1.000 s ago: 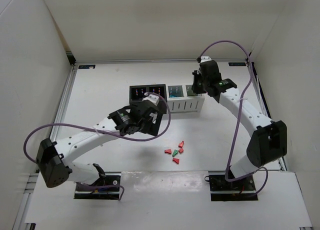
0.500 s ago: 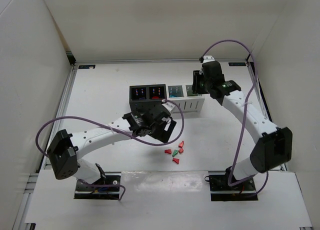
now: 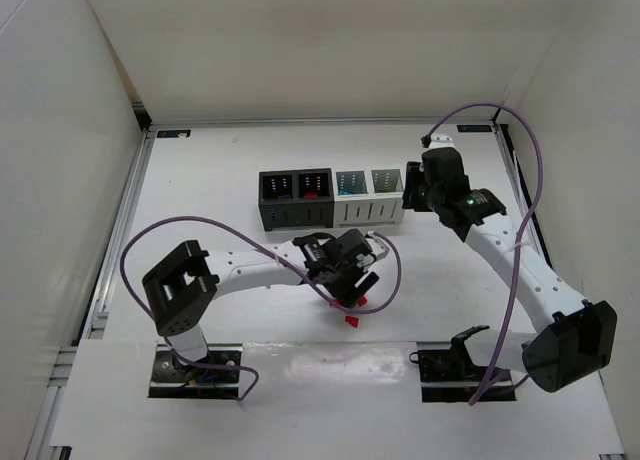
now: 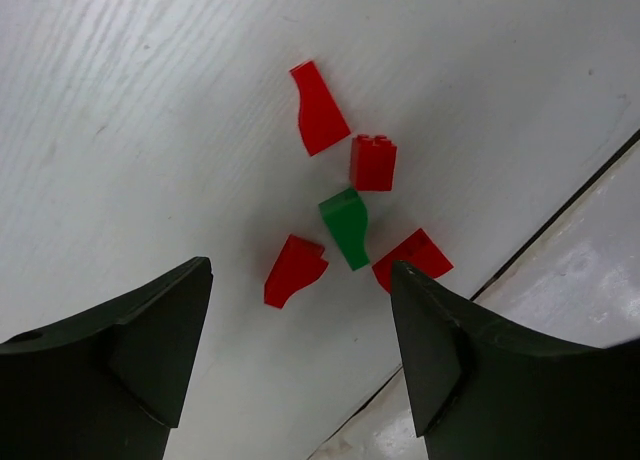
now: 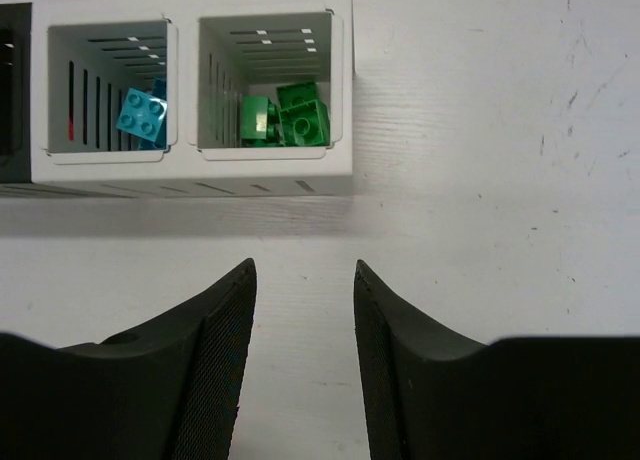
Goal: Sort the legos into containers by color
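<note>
The containers are sitting in a row mid-bench. I'm seeing green legos in the rightmost white bin, a teal brick next door, and something red in one black bin. My right end effector is hovering part-open and empty, facing them. My left end effector is hanging open and empty over loose red legos.

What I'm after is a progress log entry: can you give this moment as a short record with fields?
loose on table: four red legos, one green lego, in one cluster
left gripper: open, empty, fingers either side of the cluster
right gripper: open, empty, facing the white bins
white bins: green legos in the end one, teal-blue lego in the next
black bins: contents too small to tell
</note>
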{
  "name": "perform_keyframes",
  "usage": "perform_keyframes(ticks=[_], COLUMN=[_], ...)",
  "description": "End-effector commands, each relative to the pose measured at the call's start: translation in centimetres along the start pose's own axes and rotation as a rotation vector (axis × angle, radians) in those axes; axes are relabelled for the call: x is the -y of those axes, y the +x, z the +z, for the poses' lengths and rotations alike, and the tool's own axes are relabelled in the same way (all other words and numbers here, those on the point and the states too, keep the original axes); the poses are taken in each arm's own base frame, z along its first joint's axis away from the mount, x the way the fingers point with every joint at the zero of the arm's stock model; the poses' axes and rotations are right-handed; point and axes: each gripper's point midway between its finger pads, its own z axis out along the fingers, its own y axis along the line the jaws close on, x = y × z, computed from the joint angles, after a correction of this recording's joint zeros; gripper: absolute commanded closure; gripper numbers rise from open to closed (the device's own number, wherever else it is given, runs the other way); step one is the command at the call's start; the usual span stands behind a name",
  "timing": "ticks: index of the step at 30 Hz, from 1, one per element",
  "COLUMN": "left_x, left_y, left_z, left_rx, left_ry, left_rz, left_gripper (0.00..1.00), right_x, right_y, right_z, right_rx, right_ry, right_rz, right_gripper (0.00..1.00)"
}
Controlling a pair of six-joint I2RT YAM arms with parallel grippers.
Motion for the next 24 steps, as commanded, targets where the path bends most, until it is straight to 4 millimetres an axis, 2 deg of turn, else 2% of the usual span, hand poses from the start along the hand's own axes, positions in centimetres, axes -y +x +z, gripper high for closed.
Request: perform_keyframes(ticks=[1,8,13,23,24], left_x=[2.2,3.0,3.7,3.0,2.8], left_y=[-2.1,-0.9,-0.9,-0.4,-0.4], left_z=[0.1,0.9,1.5,2.6,2.7], left_rx=[0.051,0.004,-0.009,-0.049,-0.050], left_ry=[0.116,0.145,0.134,0.068,0.058], left_rz=[0.076,0.094,0.114,0.091,0.085], left_gripper=[0.18,0.23,0.28,0.37,0.40], right_x=[0.8,1.2,1.5,1.8,1.8], right_y=[0.0,0.0,0.3,0.4,0.4], right_z=[-0.5,-0.5,-0.4,-0.6,-0.6], right_rx=[0.011,0.017,0.009,0.010,0.009], right_ry=[0.044,0.065,0.077,0.083,0.086], right_rz=[0.019,0.014,0.013,0.015,0.018], right_gripper=[0.52,0.52,0.52,0.52,0.52])
